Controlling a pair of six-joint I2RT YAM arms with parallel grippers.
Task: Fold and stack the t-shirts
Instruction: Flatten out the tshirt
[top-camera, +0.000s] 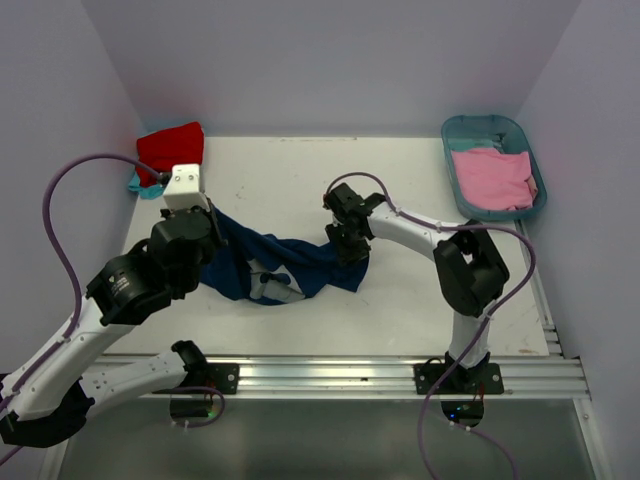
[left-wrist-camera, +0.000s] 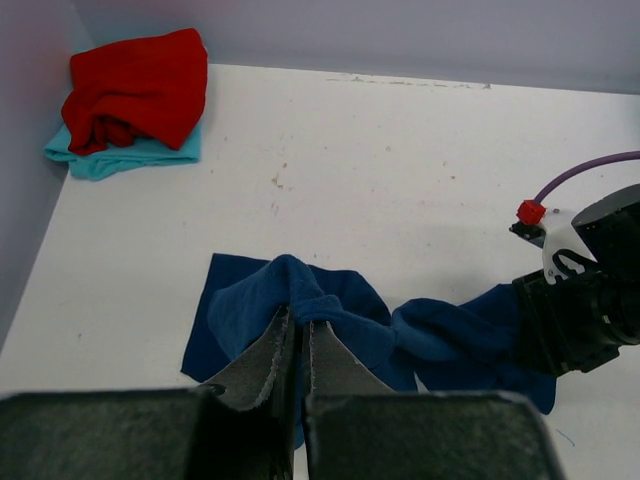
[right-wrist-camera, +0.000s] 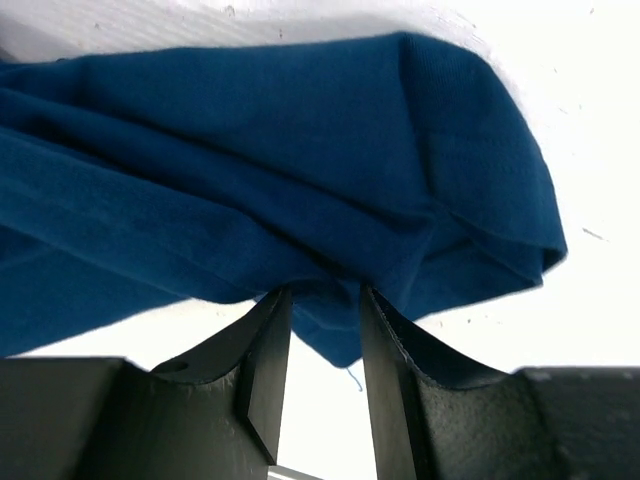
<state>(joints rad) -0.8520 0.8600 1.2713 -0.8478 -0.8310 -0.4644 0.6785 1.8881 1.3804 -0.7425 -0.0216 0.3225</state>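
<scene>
Left gripper (left-wrist-camera: 300, 325): I see it closed on a raised fold of the navy t-shirt (top-camera: 300, 262)
Right gripper (right-wrist-camera: 325, 300): jaws parted, with a shirt edge between the tips
Navy t-shirt: bunched at mid-surface (top-camera: 300, 180), between both grippers
Red t-shirt (top-camera: 172, 148): crumpled on the teal t-shirt (left-wrist-camera: 130, 157), far left corner
Pink t-shirt (top-camera: 492, 178): inside the tub (top-camera: 447, 135), far right

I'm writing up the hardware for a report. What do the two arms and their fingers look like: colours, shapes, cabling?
Both the left arm and right arm have white links between bulky black joint housings. A purple cable loops along each. The fingers are dark grey, flat and tapered. The right wrist carries a small red cap.
</scene>
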